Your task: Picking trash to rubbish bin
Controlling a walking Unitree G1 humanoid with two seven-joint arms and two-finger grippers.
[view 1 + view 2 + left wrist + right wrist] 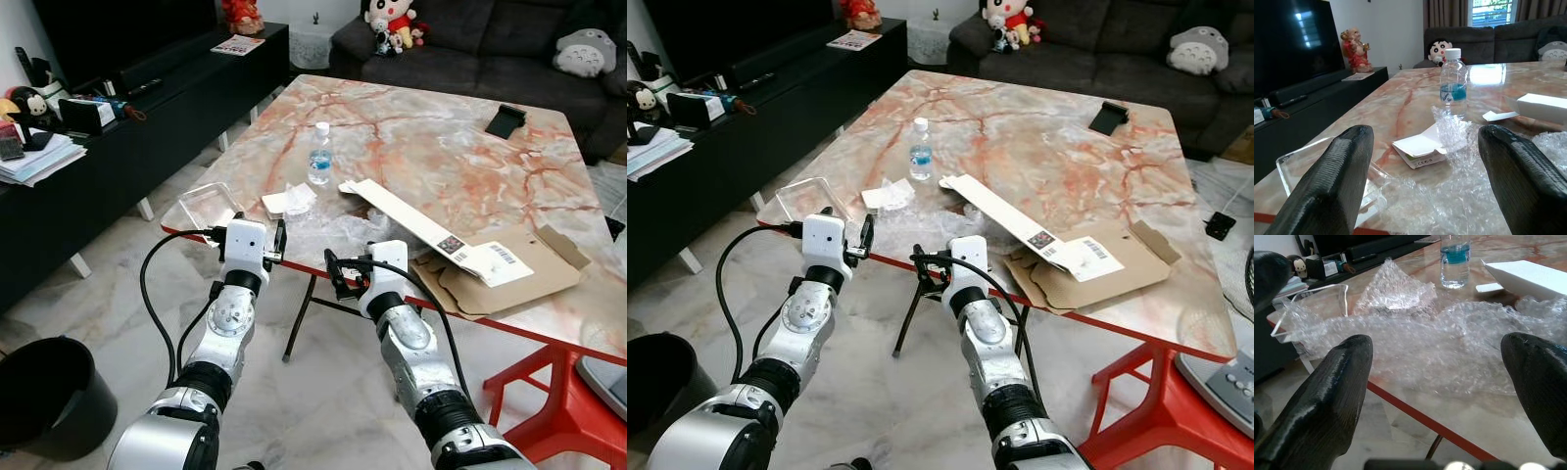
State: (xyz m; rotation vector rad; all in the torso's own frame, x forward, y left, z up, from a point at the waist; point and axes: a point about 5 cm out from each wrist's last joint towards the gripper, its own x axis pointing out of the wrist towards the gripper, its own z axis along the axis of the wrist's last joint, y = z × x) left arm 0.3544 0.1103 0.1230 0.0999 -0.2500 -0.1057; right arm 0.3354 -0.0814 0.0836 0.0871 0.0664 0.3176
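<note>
Marble-topped, with a red edge, the table point(460, 147) fills the middle and right of the head views. Both grippers sit at its near edge, low in the frame: the left gripper point(253, 238) by a clear plastic tray point(201, 208), the right gripper point(353, 269) before a crumpled sheet of bubble wrap point(1415, 342). Each has its fingers spread apart, holding nothing. Further up stand a water bottle point(319, 155), a white carton point(407, 213) and flattened cardboard point(509, 274). A black bin point(49, 397) sits on the floor at lower left.
</note>
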